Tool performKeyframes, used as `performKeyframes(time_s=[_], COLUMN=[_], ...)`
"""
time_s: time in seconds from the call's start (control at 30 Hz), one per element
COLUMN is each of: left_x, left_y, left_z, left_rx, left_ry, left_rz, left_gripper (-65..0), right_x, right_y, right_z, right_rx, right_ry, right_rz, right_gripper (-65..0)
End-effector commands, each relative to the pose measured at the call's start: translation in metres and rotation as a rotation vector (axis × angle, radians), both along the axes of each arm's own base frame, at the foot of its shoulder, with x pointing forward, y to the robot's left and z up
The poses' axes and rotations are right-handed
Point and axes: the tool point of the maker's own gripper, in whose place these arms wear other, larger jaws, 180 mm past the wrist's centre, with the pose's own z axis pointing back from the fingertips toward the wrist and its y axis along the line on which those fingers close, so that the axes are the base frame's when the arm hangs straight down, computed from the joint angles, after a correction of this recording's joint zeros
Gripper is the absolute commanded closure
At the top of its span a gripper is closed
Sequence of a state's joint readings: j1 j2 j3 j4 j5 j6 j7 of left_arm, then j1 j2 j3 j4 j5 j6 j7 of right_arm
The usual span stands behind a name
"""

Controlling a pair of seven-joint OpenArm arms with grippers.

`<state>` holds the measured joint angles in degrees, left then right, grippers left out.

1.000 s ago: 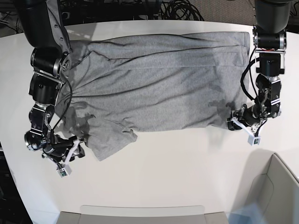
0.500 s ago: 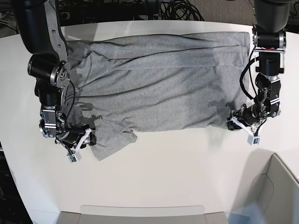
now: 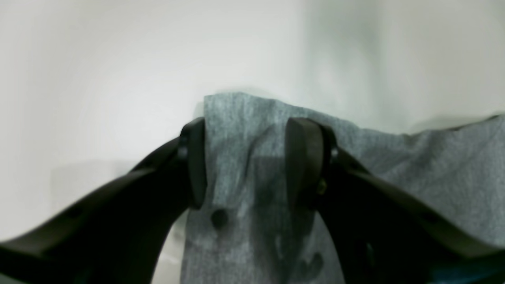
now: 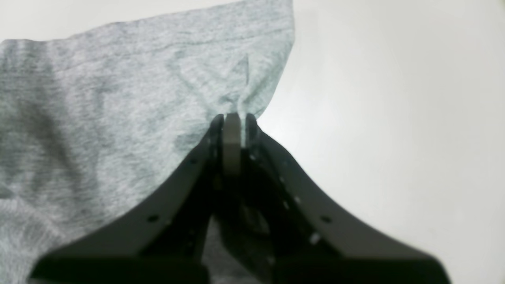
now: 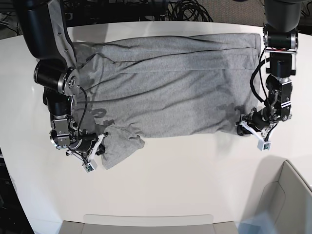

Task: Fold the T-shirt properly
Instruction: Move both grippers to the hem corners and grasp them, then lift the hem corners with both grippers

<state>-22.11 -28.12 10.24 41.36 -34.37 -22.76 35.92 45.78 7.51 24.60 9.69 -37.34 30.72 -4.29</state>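
Heather-grey soft cotton T-shirt (image 5: 165, 83) spread flat on white table (image 5: 195, 170), right gripper (image 4: 233, 118) pinching a thin sleeve edge, left gripper (image 3: 244, 157) spread astride the hem corner: risk of slipping and lopsided fold

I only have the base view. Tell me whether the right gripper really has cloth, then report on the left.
Observer: The right wrist view shows the right gripper shut, with an edge of the T-shirt bunched between its fingertips.
Operator: Now the left.
Observer: The left wrist view shows the left gripper with its fingers apart, a corner of the T-shirt lying between them.
Operator: Confirm it is not clamped.
Observer: Grey cloth shows across the whole gap between the two fingers, so they have not closed on it.
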Motion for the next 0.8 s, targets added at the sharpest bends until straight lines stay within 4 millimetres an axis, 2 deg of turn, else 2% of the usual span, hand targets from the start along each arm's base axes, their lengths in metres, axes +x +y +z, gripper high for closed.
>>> performKeyframes(time_s=[0.0, 0.47, 0.53, 0.6, 0.67, 0.77], left_x=[-0.031, -0.031, -0.028, -0.025, -0.019, -0.012], left_y=[-0.005, -0.004, -0.003, -0.001, 0.010, 0.027], left_z=[-0.023, -0.022, -0.020, -0.018, -0.010, 0.001], left_rx=[0.027, 0.032, 0.031, 0.030, 0.007, -0.028], left_ry=[0.155, 0.150, 0.143, 0.134, 0.103, 0.057], left_rz=[-0.052, -0.050, -0.047, -0.040, 0.019, 0.104], left_gripper=[0.0, 0.0, 0.0, 0.0, 0.0, 0.0], right_x=[0.003, 0.003, 0.010, 0.024, 0.037, 0.046], right_y=[-0.005, -0.008, -0.007, -0.008, -0.009, -0.003], right_z=[0.004, 0.004, 0.013, 0.032, 0.052, 0.068], right_rx=[-0.050, -0.045, -0.017, 0.029, 0.052, 0.070], right_ry=[0.026, 0.023, -0.005, -0.069, -0.131, -0.179], right_rz=[0.019, 0.011, -0.009, -0.046, -0.066, -0.065], right_gripper=[0.0, 0.0, 0.0, 0.0, 0.0, 0.0])
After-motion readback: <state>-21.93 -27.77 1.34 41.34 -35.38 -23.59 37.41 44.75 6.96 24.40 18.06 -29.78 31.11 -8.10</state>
